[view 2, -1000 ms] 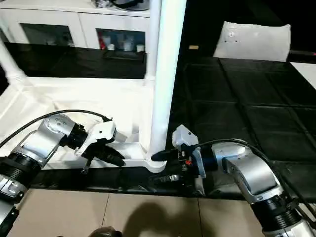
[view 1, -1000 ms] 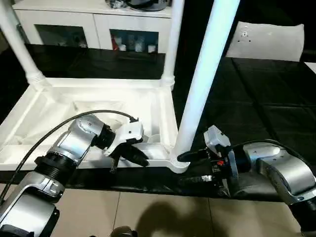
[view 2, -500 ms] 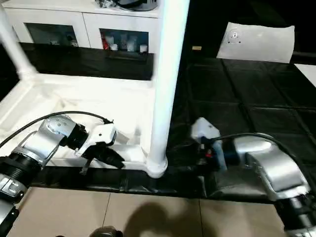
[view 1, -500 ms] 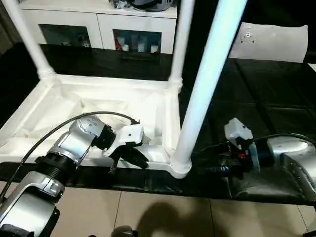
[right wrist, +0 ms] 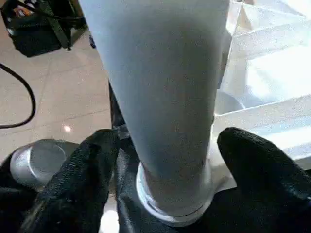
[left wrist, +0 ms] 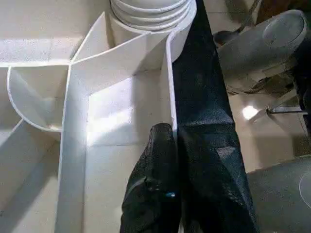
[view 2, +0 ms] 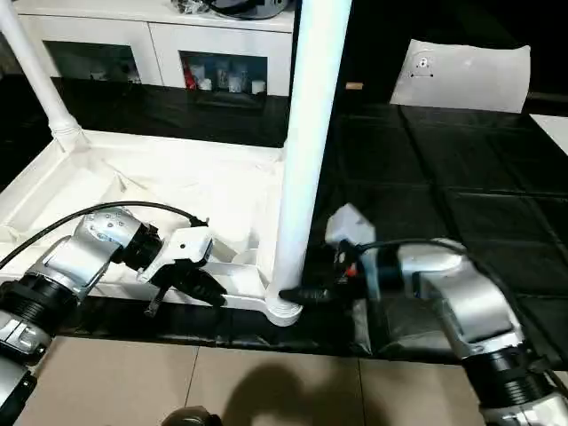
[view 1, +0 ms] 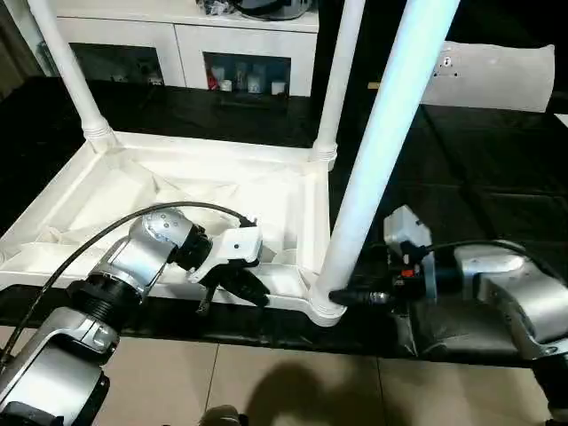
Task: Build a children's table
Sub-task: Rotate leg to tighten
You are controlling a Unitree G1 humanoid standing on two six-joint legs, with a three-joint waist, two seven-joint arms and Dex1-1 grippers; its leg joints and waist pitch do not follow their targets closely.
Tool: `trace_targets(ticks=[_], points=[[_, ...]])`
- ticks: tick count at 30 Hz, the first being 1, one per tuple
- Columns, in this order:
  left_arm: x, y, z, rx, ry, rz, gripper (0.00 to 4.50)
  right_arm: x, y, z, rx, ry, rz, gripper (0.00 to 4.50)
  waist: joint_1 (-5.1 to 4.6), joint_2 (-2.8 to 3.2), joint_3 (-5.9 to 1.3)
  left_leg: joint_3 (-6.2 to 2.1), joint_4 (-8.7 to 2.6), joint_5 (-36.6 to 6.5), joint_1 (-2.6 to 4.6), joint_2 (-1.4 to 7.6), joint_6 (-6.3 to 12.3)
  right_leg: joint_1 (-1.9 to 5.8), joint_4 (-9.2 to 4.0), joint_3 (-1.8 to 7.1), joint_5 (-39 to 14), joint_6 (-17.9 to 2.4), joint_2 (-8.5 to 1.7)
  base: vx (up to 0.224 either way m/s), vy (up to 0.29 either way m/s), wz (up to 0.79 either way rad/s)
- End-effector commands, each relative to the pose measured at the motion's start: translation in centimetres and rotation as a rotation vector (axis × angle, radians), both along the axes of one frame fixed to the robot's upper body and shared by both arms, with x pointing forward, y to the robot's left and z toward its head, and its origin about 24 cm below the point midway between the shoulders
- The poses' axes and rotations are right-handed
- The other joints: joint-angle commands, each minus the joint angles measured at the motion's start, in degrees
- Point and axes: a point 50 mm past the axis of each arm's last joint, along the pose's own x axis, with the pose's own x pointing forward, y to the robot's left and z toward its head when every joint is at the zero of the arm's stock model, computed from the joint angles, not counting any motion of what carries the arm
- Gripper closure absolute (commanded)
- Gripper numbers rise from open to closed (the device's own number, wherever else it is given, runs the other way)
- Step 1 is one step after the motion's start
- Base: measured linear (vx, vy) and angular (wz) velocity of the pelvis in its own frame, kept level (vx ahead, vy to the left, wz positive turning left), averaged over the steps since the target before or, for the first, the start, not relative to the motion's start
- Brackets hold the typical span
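Black quilted matting covers the counter [view 1: 497, 177], and behind it stands a white glass-door cabinet [view 1: 177, 44]. On the matting lies the table top [view 1: 177, 191], upside down with its ribbed underside facing up. Two far legs [view 1: 342, 75] already stand in the far corner sockets.

What matters now is the near leg [view 1: 377, 169] at the corner closest to the robot's right side. Its long axis runs steeply upward from the corner socket [view 1: 324, 306], leaning a little toward the right as it rises. The right hand [view 1: 355, 297] is by far the nearer one: it sits low, level with the counter, right at the foot of this leg. In the right wrist view its two black fingers [right wrist: 73, 179] stand wide apart on either side of the leg's base, straddling it; whether the pads touch the tube I cannot tell. The leg lies straight ahead of that hand, between the fingers.

The left hand [view 1: 235, 284] rests further along the near edge of the top, well to the left of the socket. Its fingers are pressed together over the thin near rim [left wrist: 170, 111], with one finger inside the tray.

The coming move likely means closing the right hand on the leg's base to seat it or straighten it.
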Motion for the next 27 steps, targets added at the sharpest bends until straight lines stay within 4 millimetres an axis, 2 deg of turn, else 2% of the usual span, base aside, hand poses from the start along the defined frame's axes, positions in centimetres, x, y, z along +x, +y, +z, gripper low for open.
trace_targets(ticks=[1,2,3,4,5,6,7,10,13,16,18,20,21,22,23,24,25,26,27], points=[[-0.2,-1.1,0.6,-0.007,-0.015,-0.084,4.50,0.0,0.4,0.1,0.000,0.010,0.030,1.22,-0.45,-0.11,-4.01,-2.03,-3.90,-8.91,1.10,5.01,1.90,2.74,-4.59,4.47,-16.01,-7.40,-7.04,0.000,0.000,0.00],[-0.3,-1.0,0.5,0.003,-0.012,-0.091,4.50,-0.1,0.5,-0.1,-0.003,0.016,0.035,1.35,-0.43,-0.21,-4.04,-2.10,-3.91,-8.40,1.13,5.06,2.02,2.74,-4.35,4.47,-15.56,-7.47,-7.03,0.000,0.000,0.00],[-0.3,-1.0,0.4,-0.012,-0.006,-0.076,4.50,-0.3,0.5,-0.2,0.002,0.028,0.038,1.47,-0.37,0.28,-4.03,-2.17,-3.94,-8.56,1.17,5.15,1.95,2.60,-4.36,4.46,-15.38,-7.55,-7.00,0.000,0.000,0.00],[-0.3,-1.0,0.3,-0.018,-0.003,-0.071,4.50,-0.3,0.5,-0.2,0.004,0.032,0.039,1.54,-0.44,0.14,-4.08,-2.14,-3.93,-8.64,1.17,5.17,1.89,2.65,-4.37,4.46,-15.03,-7.62,-6.98,0.000,0.000,0.00],[-0.4,-0.9,0.2,-0.007,-0.005,-0.075,4.50,-0.3,0.5,-0.2,0.004,0.031,0.036,1.59,-0.53,-0.33,-4.09,-2.09,-3.96,-8.56,1.20,5.22,1.91,2.63,-4.30,4.49,-14.37,-7.85,-6.95,0.000,0.000,0.00],[-0.5,-0.8,0.1,-0.008,0.006,-0.074,4.50,-0.2,0.5,-0.3,0.006,0.032,0.034,1.67,-0.49,-0.27,-4.06,-2.11,-3.94,-8.56,1.20,5.19,1.91,2.63,-4.21,4.50,-14.40,-7.95,-7.03,0.000,0.000,0.00],[-0.6,-0.8,0.1,-0.011,0.009,-0.073,4.50,-0.2,0.5,-0.3,0.007,0.033,0.033,1.79,-0.44,0.11,-4.01,-2.14,-3.97,-8.98,1.18,5.19,1.73,2.60,-4.33,4.50,-14.99,-7.93,-7.10,0.000,0.000,0.00],[-0.9,-0.6,-0.2,-0.010,0.019,-0.074,4.50,-0.2,0.7,-0.4,0.019,0.037,0.031,1.96,-0.45,0.20,-3.98,-2.17,-4.01,-9.39,1.17,5.12,1.45,2.65,-4.43,4.50,-16.11,-7.68,-7.14,0.000,0.000,0.00],[-0.8,-0.6,-0.2,-0.012,0.018,-0.065,4.50,-0.5,0.8,-0.6,0.022,0.052,0.040,2.35,-0.61,-0.15,-3.96,-2.05,-3.99,-9.14,1.23,5.10,1.64,2.57,-4.47,4.51,-16.13,-7.58,-6.99,0.000,0.000,0.00],[-0.8,-0.7,-0.3,-0.026,0.024,-0.047,4.50,-0.8,1.0,-0.7,0.036,0.070,0.038,2.44,-0.59,-0.25,-4.00,-2.03,-3.98,-8.73,1.23,5.10,1.74,2.60,-4.39,4.56,-15.84,-7.48,-7.01,0.000,0.000,0.00],[-0.6,-0.9,-0.3,-0.032,0.024,0.003,4.50,-1.2,1.3,-0.8,0.057,0.088,0.029,2.51,-0.59,-0.02,-4.00,-2.07,-4.00,-8.56,1.22,5.14,1.69,2.62,-4.34,4.59,-15.59,-7.43,-7.04,0.000,0.000,0.00],[-0.3,-1.3,-0.3,-0.045,0.024,0.055,4.50,-1.3,1.7,-0.9,0.076,0.095,-0.005,2.51,-0.63,-0.27,-3.92,-2.06,-4.03,-8.83,1.29,5.12,1.68,2.57,-4.50,4.57,-16.14,-7.38,-7.02,0.000,0.000,0.00],[-0.2,-1.5,-0.2,-0.061,0.032,0.084,4.50,-1.3,2.0,-1.0,0.080,0.096,-0.034,2.52,-0.54,-0.02,-3.83,-2.18,-4.07,-9.34,1.38,5.10,1.37,2.51,-4.61,4.55,-17.38,-7.22,-7.15,0.000,0.000,0.00],[0.1,-1.9,0.0,-0.080,0.034,0.134,4.50,-1.2,2.5,-1.3,0.078,0.088,-0.084,2.52,-0.76,-0.07,-3.71,-2.11,-4.17,-9.73,1.33,5.07,1.17,2.50,-4.78,4.56,-18.17,-7.02,-7.06,0.000,0.000,0.00],[0.4,-2.3,0.0,-0.093,0.026,0.177,4.50,-0.9,2.9,-1.7,0.067,0.079,-0.143,2.52,-1.03,-0.02,-3.49,-2.24,-4.29,-11.34,1.50,5.06,0.32,2.30,-5.17,4.45,-20.67,-6.75,-7.12,0.000,0.000,0.00],[0.9,-3.0,0.1,-0.108,0.005,0.248,4.50,-0.2,3.6,-2.2,0.051,0.069,-0.263,2.52,-1.50,-0.23,-3.07,-2.34,-4.36,-13.83,1.78,4.74,-0.65,2.17,-5.72,4.14,-25.61,-5.86,-7.14,0.000,0.000,0.00],[1.0,-3.2,0.1,-0.111,0.000,0.265,4.50,0.0,3.8,-2.3,0.049,0.067,-0.290,2.52,-1.69,-0.14,-2.93,-2.44,-4.33,-15.07,1.99,4.55,-1.23,2.08,-6.10,3.93,-28.60,-5.21,-7.24,0.000,0.000,0.00],[1.2,-3.5,0.1,-0.115,-0.007,0.287,4.50,0.3,4.0,-2.4,0.048,0.067,-0.330,2.53,-1.96,-0.17,-2.70,-2.47,-4.19,-16.78,2.42,4.30,-1.53,1.82,-6.81,3.66,-32.14,-4.20,-7.28,0.000,0.000,0.00],[1.6,-4.2,0.2,-0.142,-0.009,0.346,4.50,0.9,4.7,-2.4,0.067,0.078,-0.403,2.55,-2.73,-0.27,-2.65,-2.67,-3.79,-18.99,3.15,3.80,-1.76,1.84,-8.07,3.13,-37.68,-1.52,-7.49,0.000,0.000,0.00]])
